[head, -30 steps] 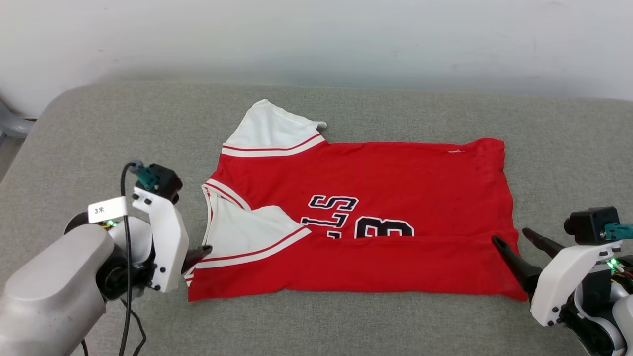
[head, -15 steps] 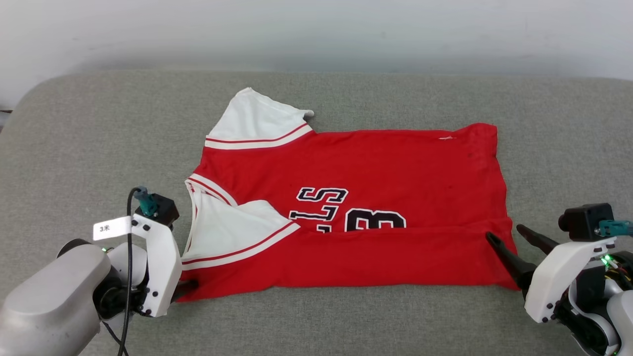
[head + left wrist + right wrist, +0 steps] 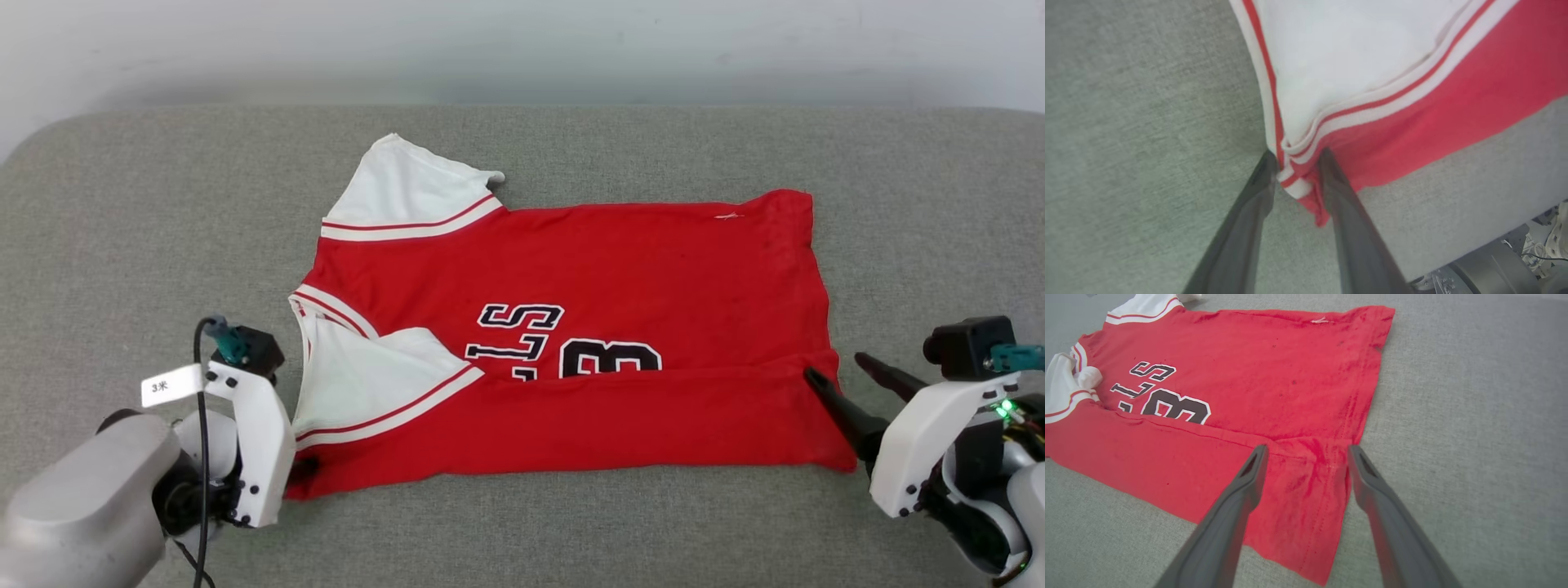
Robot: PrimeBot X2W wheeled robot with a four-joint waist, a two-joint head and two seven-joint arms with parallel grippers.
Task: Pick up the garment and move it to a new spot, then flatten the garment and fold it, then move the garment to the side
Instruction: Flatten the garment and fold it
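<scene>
Grey woven cushion [image 3: 131, 212], carrying the garment [image 3: 620, 269]: a red jersey with white sleeves, spread at the centre, collar toward 9 o'clock and hem toward 3 o'clock. Its near long edge is folded over the lower half of the black lettering [image 3: 563, 347].

Right pincer [image 3: 1306, 451], at 4 o'clock of the cloth, stands wide open astride the near hem corner [image 3: 1327, 465] and holds nothing. Left pincer [image 3: 1296, 163], at 8 o'clock, has its jaws partly drawn in on either side of the striped sleeve corner [image 3: 1290, 179]; whether they truly clamp it cannot be told.

Probable step: seizing both near corners for the next fold.

Risks: the left jaws may catch only the top trim layer, so the fold would open on lifting. The right jaws, closing beside the hem rather than on it, would leave one end lifted alone and skew the folded band.
</scene>
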